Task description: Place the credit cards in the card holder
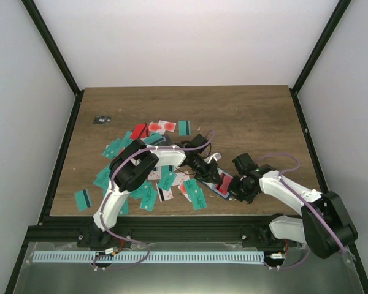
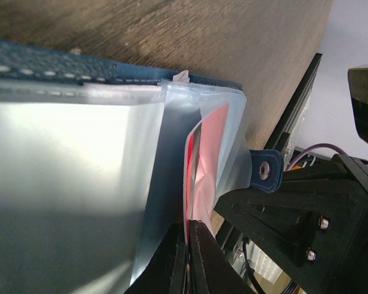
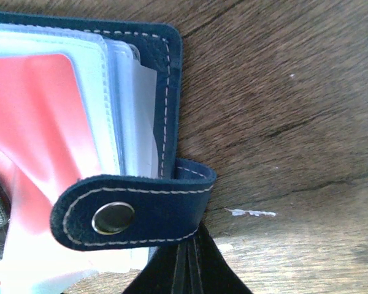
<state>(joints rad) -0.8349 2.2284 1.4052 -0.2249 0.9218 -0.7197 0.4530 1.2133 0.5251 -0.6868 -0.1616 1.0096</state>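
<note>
Left fingers [image 2: 203, 262] pinch red card [image 2: 211, 131] edge, card holder [image 3: 172, 73] open

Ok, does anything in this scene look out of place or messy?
The credit cards are strewn in a loose, overlapping heap across the table's near left. A small dark object lies alone toward the far left corner, apart from the pile. The card holder's clasp tab lies across its clear sleeves.

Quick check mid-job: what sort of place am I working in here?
Most likely a lab robot test cell, not a home or shop: a brown wooden tabletop boxed in by plain white panel walls and black metal frame posts, with two white-and-black robot arms bolted at its near edge.
</note>
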